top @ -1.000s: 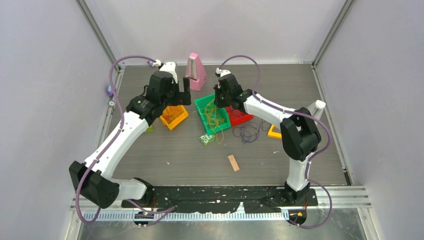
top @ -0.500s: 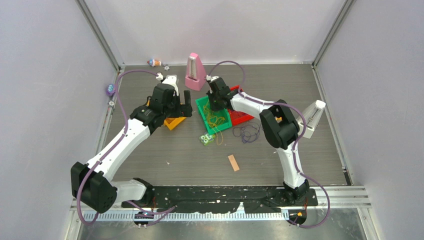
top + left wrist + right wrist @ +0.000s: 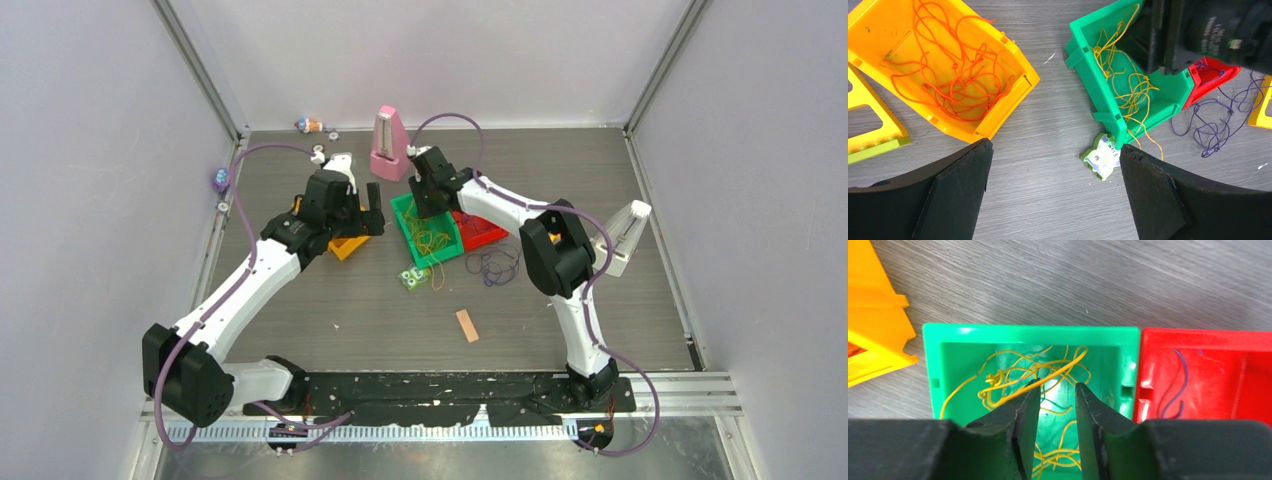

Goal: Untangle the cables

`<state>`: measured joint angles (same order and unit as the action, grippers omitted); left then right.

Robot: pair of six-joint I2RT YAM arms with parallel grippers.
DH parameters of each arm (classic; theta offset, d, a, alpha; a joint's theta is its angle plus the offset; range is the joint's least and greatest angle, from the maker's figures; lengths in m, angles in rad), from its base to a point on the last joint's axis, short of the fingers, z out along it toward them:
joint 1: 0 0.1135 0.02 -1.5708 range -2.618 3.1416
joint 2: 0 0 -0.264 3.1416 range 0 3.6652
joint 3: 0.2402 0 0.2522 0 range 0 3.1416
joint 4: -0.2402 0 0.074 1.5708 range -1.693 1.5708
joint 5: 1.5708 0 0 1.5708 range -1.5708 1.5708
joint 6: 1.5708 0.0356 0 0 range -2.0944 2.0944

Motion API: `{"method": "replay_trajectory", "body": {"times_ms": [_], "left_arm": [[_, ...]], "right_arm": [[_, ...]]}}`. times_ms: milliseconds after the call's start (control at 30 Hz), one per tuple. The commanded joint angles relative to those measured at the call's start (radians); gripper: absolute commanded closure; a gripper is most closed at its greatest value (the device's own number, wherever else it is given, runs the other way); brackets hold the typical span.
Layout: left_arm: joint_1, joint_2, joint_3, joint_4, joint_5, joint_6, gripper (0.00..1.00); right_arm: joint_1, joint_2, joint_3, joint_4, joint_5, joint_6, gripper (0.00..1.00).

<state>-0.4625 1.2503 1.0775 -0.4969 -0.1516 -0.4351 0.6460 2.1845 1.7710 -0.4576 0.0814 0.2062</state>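
Observation:
The cables lie in three heaps. An orange cable (image 3: 955, 70) fills the orange bin (image 3: 1013, 60), and a yellow cable (image 3: 1130, 87) sits in the green bin (image 3: 1083, 55), with strands trailing over its front edge. A purple cable (image 3: 1215, 127) spreads on the table, one strand (image 3: 1180, 375) lying in the red bin (image 3: 1208, 335). My right gripper (image 3: 1057, 385) hovers over the green bin (image 3: 430, 235), open a little; a yellow strand (image 3: 1013, 375) lies across its left fingertip. Wide open and holding nothing, my left gripper (image 3: 1055, 147) hangs above bare table between the orange and green bins.
A pink metronome (image 3: 390, 145) stands behind the bins and a white one (image 3: 625, 235) at the right. A green-and-white tile (image 3: 1103, 159) lies at the green bin's front corner. A wooden block (image 3: 467, 325) lies nearer me. A yellow wedge (image 3: 870, 130) sits left of the orange bin.
My right arm sank a little over the green bin, and its jaws went from shut to slightly apart. My left arm shifted a little toward me and down.

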Motion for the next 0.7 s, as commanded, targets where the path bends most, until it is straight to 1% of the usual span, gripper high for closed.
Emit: {"method": "replay_trajectory", "body": {"times_ms": [0,167,200,267,367,467,567,667], "left_arm": [[0.007,-0.01,0.044,-0.01,0.005,0.005,0.01],[0.007,-0.017,0.035,-0.012,0.008,0.002,0.0],[0.007,-0.018,0.032,-0.012,0.01,0.001,0.01],[0.007,-0.029,0.02,-0.009,0.013,0.001,0.01],[0.007,-0.049,0.004,-0.002,0.016,0.001,0.01],[0.007,-0.065,-0.003,-0.003,0.016,0.001,0.01],[0.007,-0.072,-0.011,0.002,0.031,-0.002,0.0],[0.007,-0.075,-0.03,0.028,0.061,-0.005,0.01]], "right_arm": [[0.0,-0.154,0.047,-0.052,0.047,-0.023,0.58],[-0.001,-0.242,-0.025,-0.054,0.057,-0.022,0.5],[-0.001,-0.256,-0.041,-0.049,0.052,-0.021,0.45],[-0.001,-0.305,-0.104,-0.023,0.025,-0.018,0.42],[-0.001,-0.414,-0.265,0.04,-0.026,-0.009,0.35],[0.0,-0.491,-0.39,0.085,-0.063,0.004,0.32],[0.001,-0.563,-0.534,0.115,-0.119,0.021,0.32],[0.003,-0.624,-0.653,0.195,-0.176,0.057,0.33]]}}
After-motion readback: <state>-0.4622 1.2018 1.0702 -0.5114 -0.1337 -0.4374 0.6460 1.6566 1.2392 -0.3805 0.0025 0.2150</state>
